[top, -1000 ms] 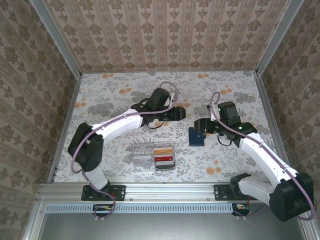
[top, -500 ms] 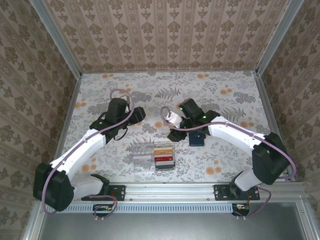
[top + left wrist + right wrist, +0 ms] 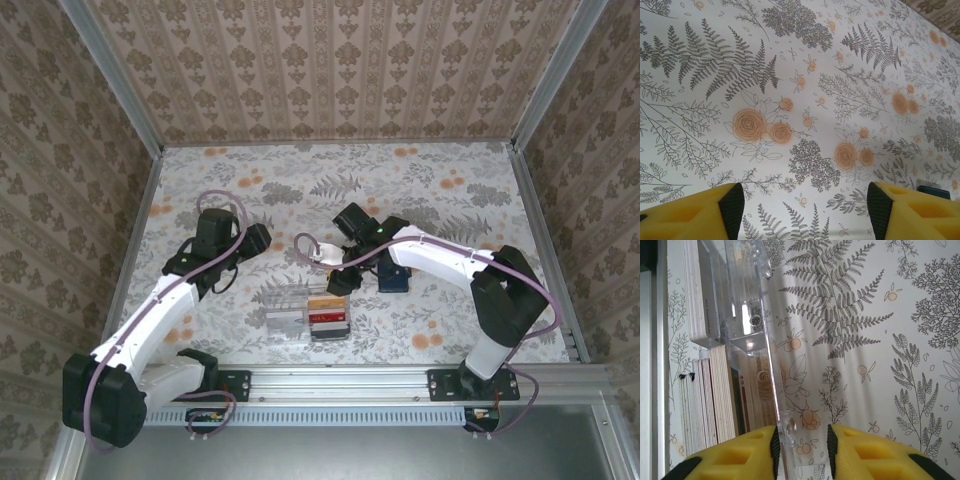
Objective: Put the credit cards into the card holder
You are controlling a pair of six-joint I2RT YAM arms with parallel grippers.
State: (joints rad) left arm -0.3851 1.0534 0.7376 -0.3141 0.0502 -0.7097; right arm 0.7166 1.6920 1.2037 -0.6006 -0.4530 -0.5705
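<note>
top external has the credit cards (image 3: 326, 312) standing on edge in the clear box (image 3: 285, 312) near the front of the tabletop (image 3: 450, 190), with orange-tan and red ones showing. the navy card holder (image 3: 393, 278) lies flat just beyond the box and to its right, near it but apart. right wrist shows the cards (image 3: 715, 390) packed in stacks behind the box's clear wall (image 3: 752, 315). the right jaws hang at the box's far edge, astride that wall. it sits close against one black pad (image 3: 774, 445), with patterned tabletop showing in the gap to the other, so i read them as narrowly open, not clamped. the left jaws are well off to the left over bare tabletop, spread wide with nothing between them.
</note>
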